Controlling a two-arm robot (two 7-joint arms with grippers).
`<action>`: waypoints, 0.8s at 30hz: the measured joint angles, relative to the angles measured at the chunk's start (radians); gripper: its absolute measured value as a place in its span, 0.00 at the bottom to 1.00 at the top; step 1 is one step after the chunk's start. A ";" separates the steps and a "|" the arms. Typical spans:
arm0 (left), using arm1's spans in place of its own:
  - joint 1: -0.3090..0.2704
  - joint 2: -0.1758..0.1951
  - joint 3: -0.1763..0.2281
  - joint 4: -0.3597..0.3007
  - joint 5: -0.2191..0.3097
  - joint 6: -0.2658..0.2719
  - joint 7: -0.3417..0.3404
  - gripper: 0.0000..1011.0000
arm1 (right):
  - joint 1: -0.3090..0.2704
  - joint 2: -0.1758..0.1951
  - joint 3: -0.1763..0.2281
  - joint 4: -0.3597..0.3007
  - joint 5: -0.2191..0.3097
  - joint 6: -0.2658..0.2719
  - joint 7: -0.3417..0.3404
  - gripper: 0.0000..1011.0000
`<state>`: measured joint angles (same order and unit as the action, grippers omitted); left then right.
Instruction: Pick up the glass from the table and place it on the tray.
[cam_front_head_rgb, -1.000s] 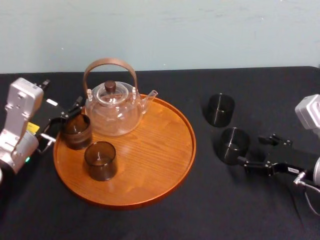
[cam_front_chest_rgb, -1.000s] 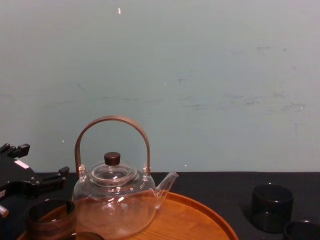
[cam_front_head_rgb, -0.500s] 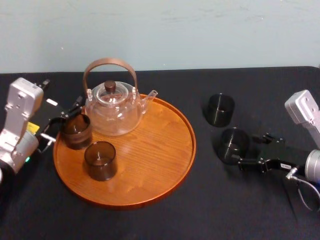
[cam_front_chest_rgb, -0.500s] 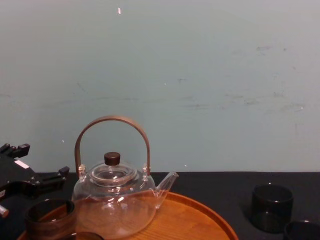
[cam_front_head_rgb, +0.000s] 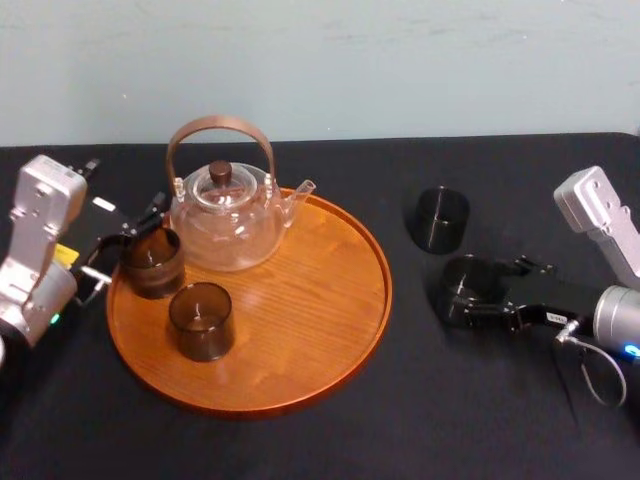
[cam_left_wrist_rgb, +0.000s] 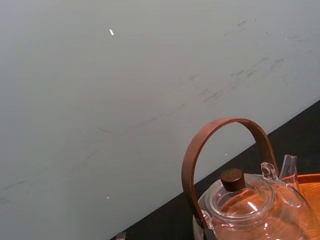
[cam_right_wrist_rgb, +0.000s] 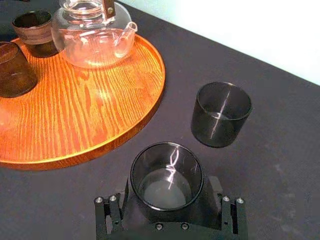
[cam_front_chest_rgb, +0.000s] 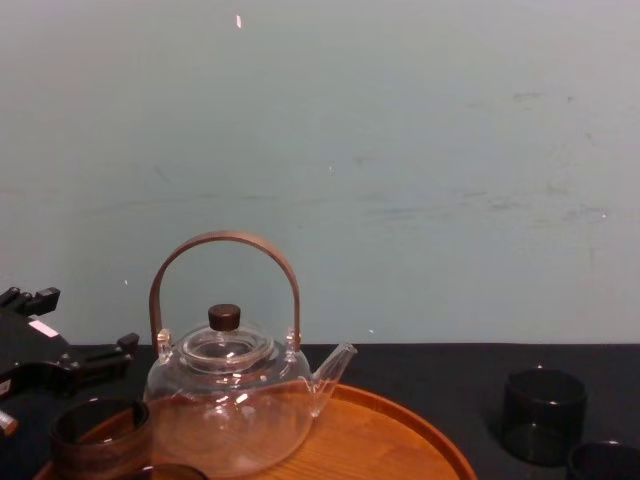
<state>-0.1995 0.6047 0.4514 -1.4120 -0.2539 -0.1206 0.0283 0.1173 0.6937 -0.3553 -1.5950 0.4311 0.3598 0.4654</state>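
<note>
A dark smoked glass (cam_front_head_rgb: 462, 285) stands upright on the black table, right of the tray (cam_front_head_rgb: 300, 300). My right gripper (cam_front_head_rgb: 478, 295) is open, one finger on each side of this glass. In the right wrist view the glass (cam_right_wrist_rgb: 166, 175) stands between the two fingers, close to the gripper (cam_right_wrist_rgb: 167, 189) body. The round orange-brown tray (cam_right_wrist_rgb: 90, 110) lies off beyond it. My left gripper (cam_front_head_rgb: 130, 240) rests open at the tray's left edge, next to a glass (cam_front_head_rgb: 152, 262) standing on the tray.
Another dark glass (cam_front_head_rgb: 440, 218) stands on the table just behind the flanked one, a small gap apart (cam_right_wrist_rgb: 221, 114). The tray holds a glass teapot (cam_front_head_rgb: 225, 220) with a brown hoop handle and another glass (cam_front_head_rgb: 202, 320). The tray's right half is bare.
My right gripper has slid left toward the tray until its open fingers flank the glass. The glass, the tray and the left arm have not moved.
</note>
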 joint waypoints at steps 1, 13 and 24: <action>0.000 0.000 0.000 0.000 0.000 0.000 0.000 0.99 | 0.003 -0.002 -0.002 0.002 0.000 0.000 0.000 0.99; 0.000 0.000 0.000 0.000 0.000 0.000 0.000 0.99 | 0.029 -0.020 -0.020 0.020 -0.016 0.002 -0.010 0.99; 0.000 0.000 0.000 0.000 0.000 0.000 0.000 0.99 | 0.028 -0.018 -0.018 0.019 -0.014 0.001 -0.008 0.95</action>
<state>-0.1996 0.6047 0.4514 -1.4120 -0.2539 -0.1205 0.0283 0.1449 0.6753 -0.3737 -1.5756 0.4176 0.3611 0.4574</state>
